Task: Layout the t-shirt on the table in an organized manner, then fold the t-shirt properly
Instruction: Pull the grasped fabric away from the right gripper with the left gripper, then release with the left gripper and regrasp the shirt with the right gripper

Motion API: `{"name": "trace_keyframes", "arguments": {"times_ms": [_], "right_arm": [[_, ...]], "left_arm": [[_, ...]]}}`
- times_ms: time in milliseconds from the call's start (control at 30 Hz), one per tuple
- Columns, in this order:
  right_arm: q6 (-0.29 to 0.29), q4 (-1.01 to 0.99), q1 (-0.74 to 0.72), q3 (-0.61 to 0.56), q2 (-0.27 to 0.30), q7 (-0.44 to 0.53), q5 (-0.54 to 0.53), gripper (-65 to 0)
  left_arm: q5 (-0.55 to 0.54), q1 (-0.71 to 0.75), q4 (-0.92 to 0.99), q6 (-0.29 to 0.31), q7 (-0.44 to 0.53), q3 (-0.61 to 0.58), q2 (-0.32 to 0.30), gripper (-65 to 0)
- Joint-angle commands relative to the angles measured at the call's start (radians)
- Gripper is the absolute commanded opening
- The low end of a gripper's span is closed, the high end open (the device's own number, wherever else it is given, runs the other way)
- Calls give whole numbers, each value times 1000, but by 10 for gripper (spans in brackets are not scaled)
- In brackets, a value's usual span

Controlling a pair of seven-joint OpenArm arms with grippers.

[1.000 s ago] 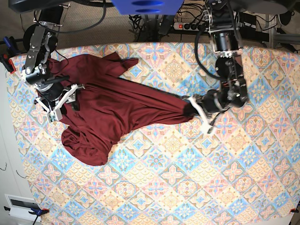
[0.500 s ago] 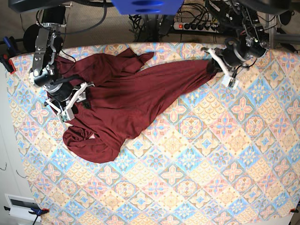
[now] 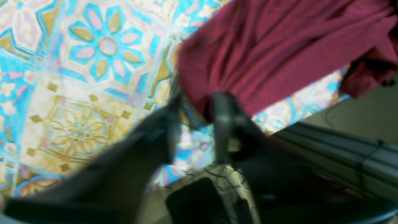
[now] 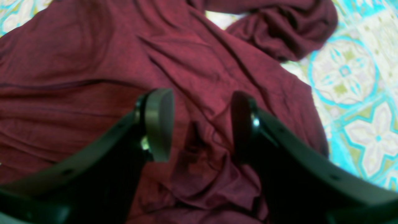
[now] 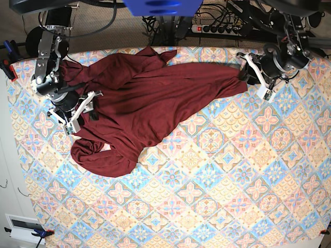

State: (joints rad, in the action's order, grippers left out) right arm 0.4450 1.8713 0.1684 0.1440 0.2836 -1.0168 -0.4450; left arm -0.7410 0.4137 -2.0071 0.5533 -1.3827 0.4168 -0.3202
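The dark maroon t-shirt (image 5: 145, 98) lies rumpled across the back left of the table (image 5: 207, 196), one end drawn out toward the back right. My left gripper (image 5: 247, 76) sits just past that end, by the table's far edge. In the left wrist view the left gripper (image 3: 196, 124) is open with patterned table (image 3: 77, 93) showing between its fingers, and the t-shirt (image 3: 264, 46) edge lies at the right fingertip. My right gripper (image 5: 83, 111) hovers over the shirt's left part. In the right wrist view the right gripper (image 4: 200, 124) is open above wrinkled t-shirt (image 4: 93, 62), holding nothing.
A bunched fold of the shirt (image 5: 101, 157) sits at the front left. Beyond the table's far edge lie a power strip (image 5: 207, 28) and cables. Clamps (image 5: 8, 49) grip the left edge. A white box (image 5: 23, 227) stands off the front left corner.
The left gripper has opened and let go of the shirt's end, rising and moving toward the back. The shirt has settled stretched toward the back right. The right arm has hardly moved.
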Motion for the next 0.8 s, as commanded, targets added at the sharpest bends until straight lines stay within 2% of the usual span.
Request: {"name": "trace_keyframes", "arguments": {"times_ms": [0,100,200,333,467,633,767], "right_arm": [[4,15,-33,3,13,23,-4,-362],[4,15,-88,-1,13,19,45,-362],[4,15,-112,-16,13,19,104,-362],[4,1,-165,-105,19,19,127,-361],[4,-63,-178,-165,18,22,165,-361],[4,-155,-183,-235,16,26,279,-361],[4,-197,-264,-291,16,49,283,-361]], "left_arm": [[-56,-6,-16,4,4,7,-23,-370],[-170,-12,-16,4,-14,7,-46,-255],[-245,-12,-14,4,-14,7,-72,-202],[-259,-31,-13,4,-14,41,-75,-198],[-257,-134,29,3,-8,127,-15,-198],[-254,-255,182,0,-7,139,23,-198],[-251,-329,308,0,-5,139,57,-198]]}}
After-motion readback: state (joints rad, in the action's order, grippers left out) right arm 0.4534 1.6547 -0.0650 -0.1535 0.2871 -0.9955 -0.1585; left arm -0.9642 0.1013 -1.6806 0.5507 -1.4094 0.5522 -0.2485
